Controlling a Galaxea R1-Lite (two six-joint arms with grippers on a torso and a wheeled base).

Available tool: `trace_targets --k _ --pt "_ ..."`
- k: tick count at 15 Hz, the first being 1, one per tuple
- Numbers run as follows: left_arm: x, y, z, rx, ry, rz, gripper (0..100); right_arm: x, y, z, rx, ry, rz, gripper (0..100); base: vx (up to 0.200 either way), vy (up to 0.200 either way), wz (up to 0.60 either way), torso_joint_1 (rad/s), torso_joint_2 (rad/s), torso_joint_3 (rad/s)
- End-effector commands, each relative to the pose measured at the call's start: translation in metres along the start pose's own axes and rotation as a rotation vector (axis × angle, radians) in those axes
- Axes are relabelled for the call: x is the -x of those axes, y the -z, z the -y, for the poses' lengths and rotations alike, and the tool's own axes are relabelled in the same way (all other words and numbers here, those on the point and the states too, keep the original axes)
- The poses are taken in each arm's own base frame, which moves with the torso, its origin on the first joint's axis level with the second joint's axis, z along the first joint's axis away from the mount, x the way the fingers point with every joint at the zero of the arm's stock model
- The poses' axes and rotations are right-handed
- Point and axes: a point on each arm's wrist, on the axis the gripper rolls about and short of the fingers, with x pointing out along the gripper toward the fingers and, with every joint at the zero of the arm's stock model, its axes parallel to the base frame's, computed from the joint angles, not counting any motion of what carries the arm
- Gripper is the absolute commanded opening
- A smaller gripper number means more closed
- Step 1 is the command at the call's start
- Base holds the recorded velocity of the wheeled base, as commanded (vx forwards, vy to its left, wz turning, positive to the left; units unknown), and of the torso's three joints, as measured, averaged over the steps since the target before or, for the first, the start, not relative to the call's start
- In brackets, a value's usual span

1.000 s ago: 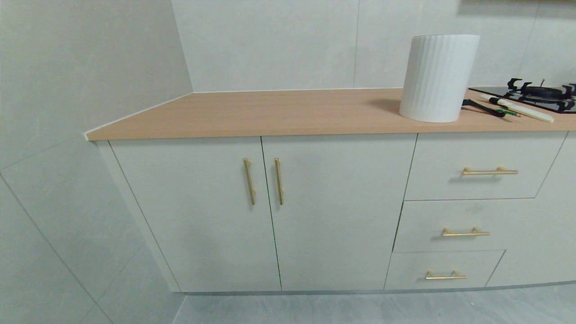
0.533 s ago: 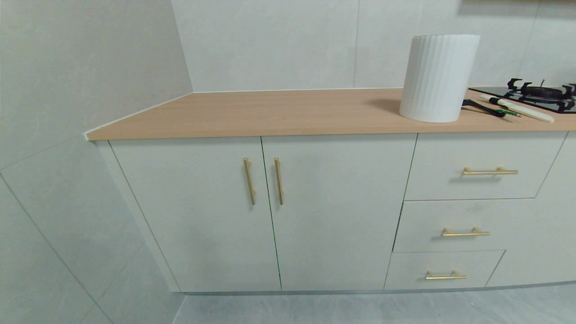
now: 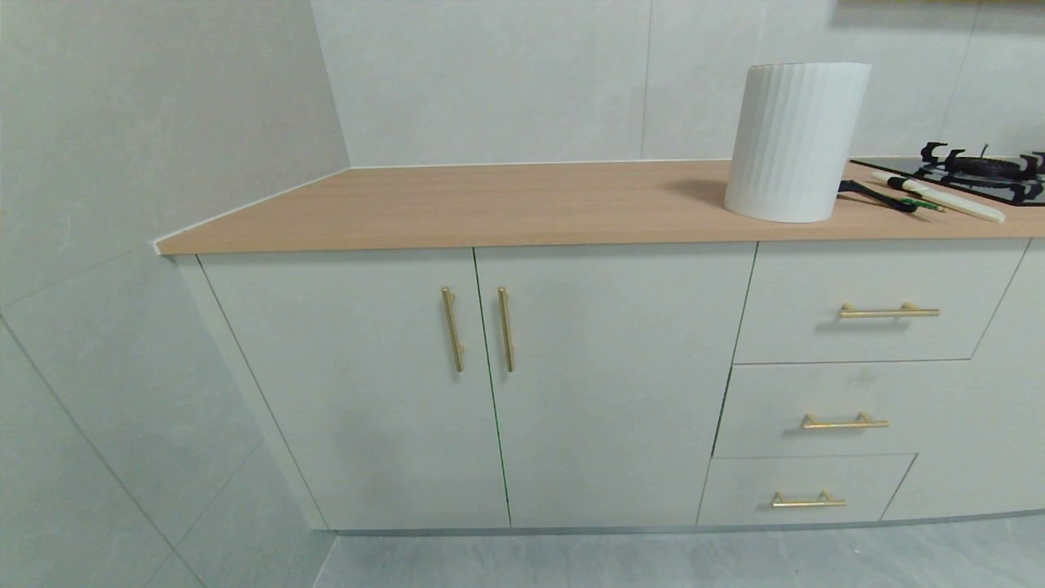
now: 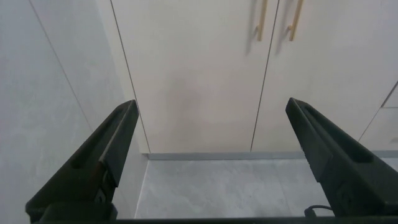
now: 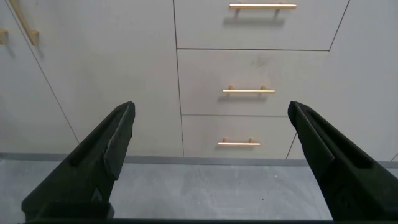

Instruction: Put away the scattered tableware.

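Head view: a wooden countertop (image 3: 490, 204) runs from the left wall corner to the right. On its right part a white ribbed holder (image 3: 796, 139) stands upright. Just to the right of the holder's base the scattered utensils lie flat on the countertop: a black-handled one (image 3: 878, 196) nearest the holder, a cream-handled one (image 3: 939, 198) farther right, and a thin green piece (image 3: 927, 204) between them. Whether they touch one another is hard to tell. At the far right edge sits a black stove burner (image 3: 980, 167). Under the countertop are two closed cabinet doors (image 3: 351, 384), each with an upright gold handle near the middle seam. To their right is a stack of three closed drawers (image 3: 873, 302), each with a level gold handle. Grey tiled floor (image 3: 653, 563) lies in front.

Left wrist view: the left gripper (image 4: 210, 109) is low in front of the cabinet doors, above the floor. Its two dark fingers are spread wide apart with nothing between them.

Right wrist view: the right gripper (image 5: 210, 109) is low in front of the drawers. Its fingers are likewise spread wide and hold nothing.
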Motion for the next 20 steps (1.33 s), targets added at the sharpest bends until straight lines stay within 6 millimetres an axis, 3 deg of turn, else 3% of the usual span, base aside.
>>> trace_targets --k 1,20 --pt "0.0 0.0 0.0 -0.001 0.0 0.0 100 -0.0001 0.0 0.0 0.0 0.0 -0.002 100 0.0 0.0 0.0 0.0 0.0 0.0" --pt "0.0 0.0 0.0 -0.002 0.0 0.0 100 -0.0001 0.0 0.0 0.0 -0.001 -0.002 100 0.0 -0.2 0.0 0.002 0.0 0.003"
